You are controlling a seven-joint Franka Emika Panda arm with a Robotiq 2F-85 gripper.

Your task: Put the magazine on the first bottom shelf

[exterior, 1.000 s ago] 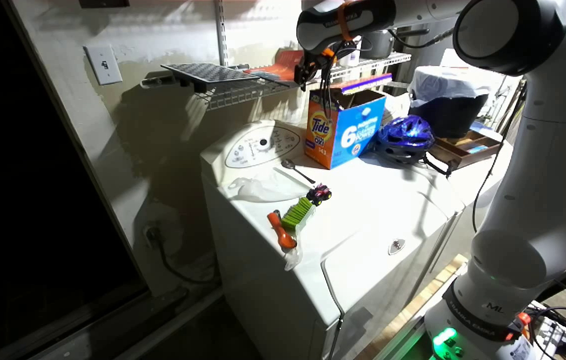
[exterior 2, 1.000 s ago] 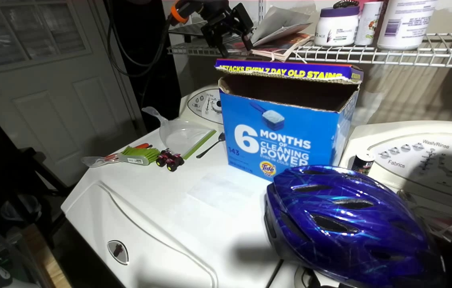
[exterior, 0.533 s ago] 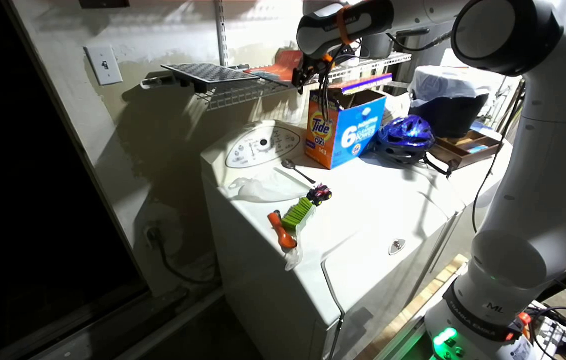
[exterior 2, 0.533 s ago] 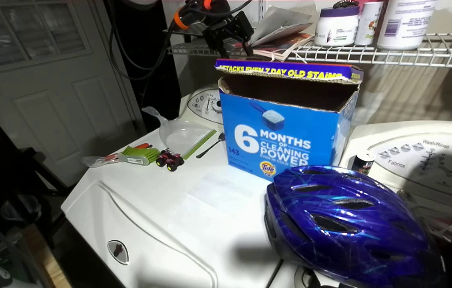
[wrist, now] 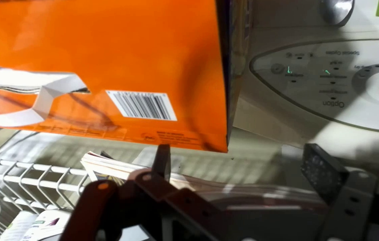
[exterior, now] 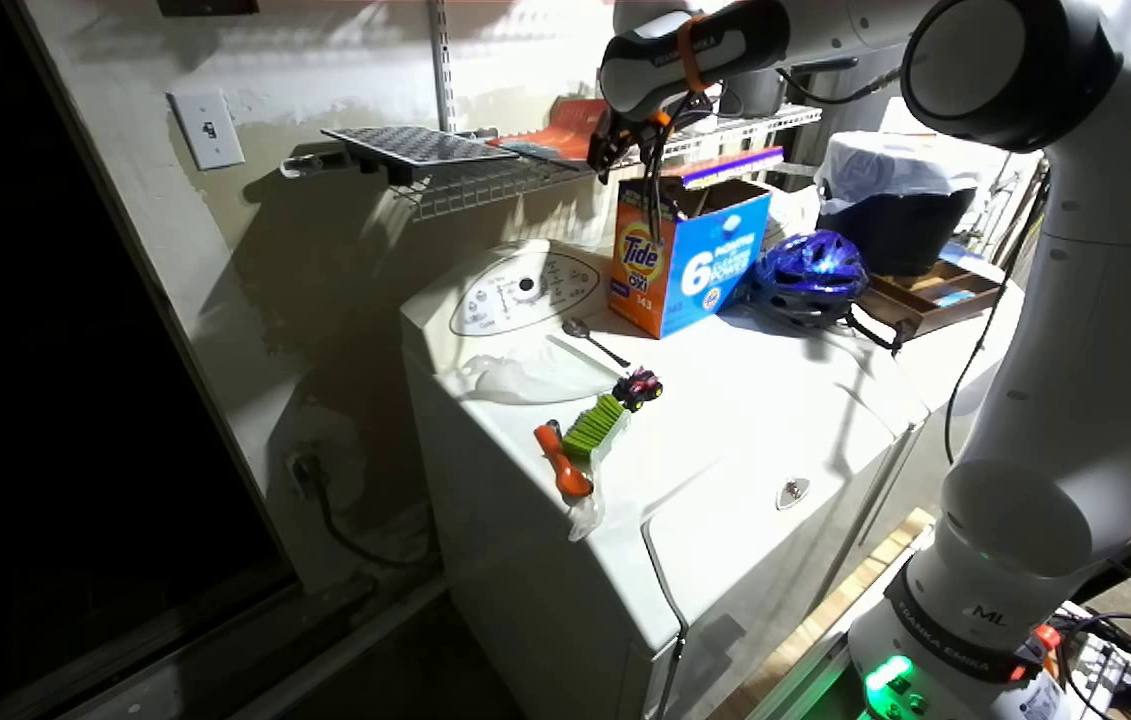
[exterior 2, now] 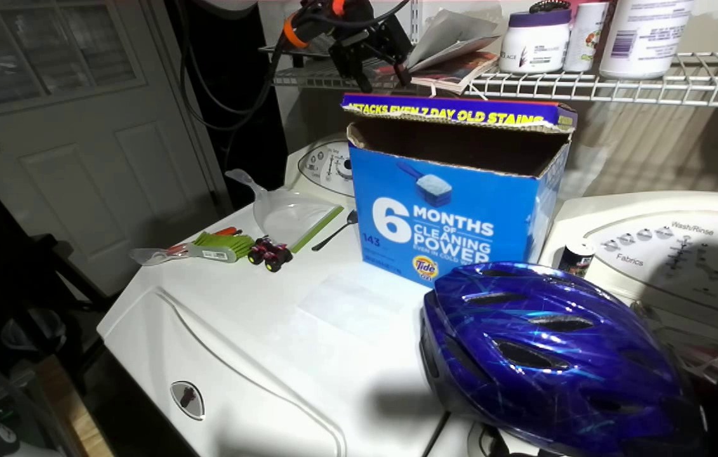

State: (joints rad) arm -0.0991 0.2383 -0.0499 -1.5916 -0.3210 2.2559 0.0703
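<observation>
In an exterior view the gripper (exterior 2: pixel 384 82), jaws parted and empty, has edged rightward; the magazine (exterior 2: pixel 460 70) on the wire shelf (exterior 2: pixel 562 81), top right of centre, shifted too: probably nudged, placing nearly done.

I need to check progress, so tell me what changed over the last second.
In an exterior view, the hand has shifted slightly rightward, toward the purple-lidded tub, and the magazine has slid a little the same way. Nothing was grasped or released; the hand stands open. The detergent box, helmet and toy vehicle stayed put.
</observation>
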